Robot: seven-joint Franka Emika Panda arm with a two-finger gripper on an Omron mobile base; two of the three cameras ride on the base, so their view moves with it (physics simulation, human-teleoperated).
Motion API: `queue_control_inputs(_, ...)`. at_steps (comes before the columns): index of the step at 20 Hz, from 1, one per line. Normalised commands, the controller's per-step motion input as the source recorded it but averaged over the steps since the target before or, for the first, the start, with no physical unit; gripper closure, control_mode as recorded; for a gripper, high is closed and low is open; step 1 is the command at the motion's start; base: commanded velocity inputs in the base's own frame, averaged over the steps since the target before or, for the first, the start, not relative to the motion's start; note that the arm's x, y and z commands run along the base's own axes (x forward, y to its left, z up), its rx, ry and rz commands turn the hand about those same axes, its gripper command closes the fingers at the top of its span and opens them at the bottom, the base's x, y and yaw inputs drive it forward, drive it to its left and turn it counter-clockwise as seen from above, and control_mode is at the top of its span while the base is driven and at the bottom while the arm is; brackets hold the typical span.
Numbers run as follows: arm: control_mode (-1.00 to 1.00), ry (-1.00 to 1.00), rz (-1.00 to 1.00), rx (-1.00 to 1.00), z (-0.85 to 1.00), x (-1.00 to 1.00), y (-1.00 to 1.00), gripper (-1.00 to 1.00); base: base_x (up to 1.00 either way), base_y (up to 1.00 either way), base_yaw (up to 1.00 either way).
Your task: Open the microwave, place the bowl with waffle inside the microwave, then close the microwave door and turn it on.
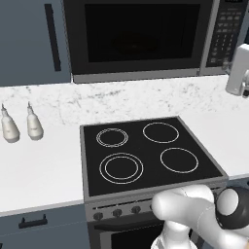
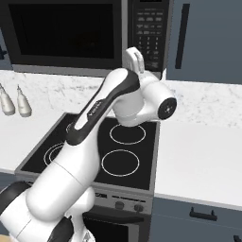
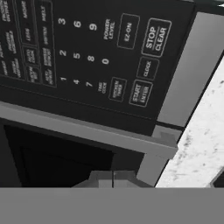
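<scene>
With the microwave door (image 1: pixel 141 36) closed, the gripper (image 3: pixel 113 178), its jaws together and empty, hovers close before the keypad panel (image 3: pixel 87 57) and should press straight on the START/ENTER button (image 3: pixel 141 92), below the digits.

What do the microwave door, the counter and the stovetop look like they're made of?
Microwave door: dark glossy glass, probably, in a matte grey frame that could be metal or plastic. Counter: plain white, likely stone. Stovetop: smooth black glass-ceramic by the look, with flat printed burner rings.
</scene>
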Motion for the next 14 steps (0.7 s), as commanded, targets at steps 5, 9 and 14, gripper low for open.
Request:
queue_control_inputs(5, -1.0, 0.04, 0.0, 0.01, -0.05, 0.38, -0.37, 1.0, 0.0, 0.0, 0.0)
queue_control_inputs(9, -1.0, 0.04, 0.0, 0.0, 0.0, 0.52, -0.21, 1.0, 0.0, 0.0, 0.0)
queue_control_inputs(14, -1.0, 0.01, 0.0, 0.0, -0.01, 0.54, -0.1, 1.0, 0.0, 0.0, 0.0)
